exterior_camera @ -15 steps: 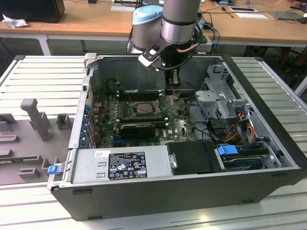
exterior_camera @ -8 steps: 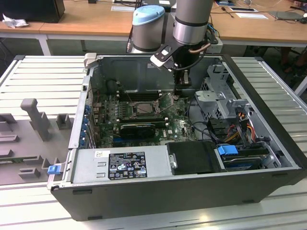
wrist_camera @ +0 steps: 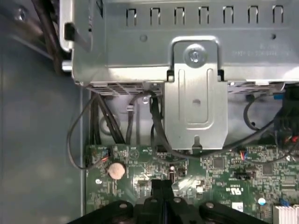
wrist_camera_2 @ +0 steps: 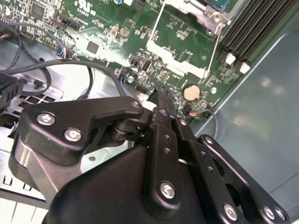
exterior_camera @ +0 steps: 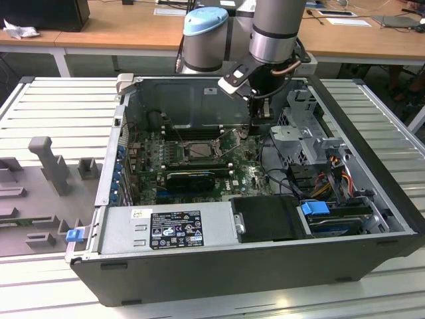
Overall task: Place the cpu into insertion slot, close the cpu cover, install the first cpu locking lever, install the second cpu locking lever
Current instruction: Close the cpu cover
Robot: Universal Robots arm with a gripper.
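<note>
The insertion slot point(exterior_camera: 199, 150) sits mid-board on the green motherboard point(exterior_camera: 246, 174) inside the open computer case. The silver cpu cover point(exterior_camera: 186, 144) lies flat around it, and its corner point(wrist_camera_2: 202, 13) shows in the second wrist view. A pale grey square in the cut-out may be the cpu; I cannot tell for sure. Two thin wire locking levers point(exterior_camera: 228, 137) point(wrist_camera_2: 156, 27) stand raised off the board beside the slot. My gripper point(exterior_camera: 260, 117) point(wrist_camera_2: 164, 99) point(wrist_camera: 162, 185) hovers over the board toward the exterior view's right of the slot. It is shut, with nothing seen between its fingers.
A black module lies in front of the slot and black memory slots point(exterior_camera: 192, 131) behind it. A metal drive cage point(exterior_camera: 302, 133) point(wrist_camera: 196, 88) and loose cables point(wrist_camera: 159, 126) crowd the gripper's side. A coin battery point(wrist_camera_2: 190, 92) point(wrist_camera: 117, 170) lies below the fingertips. The power supply point(exterior_camera: 166, 229) fills the case front.
</note>
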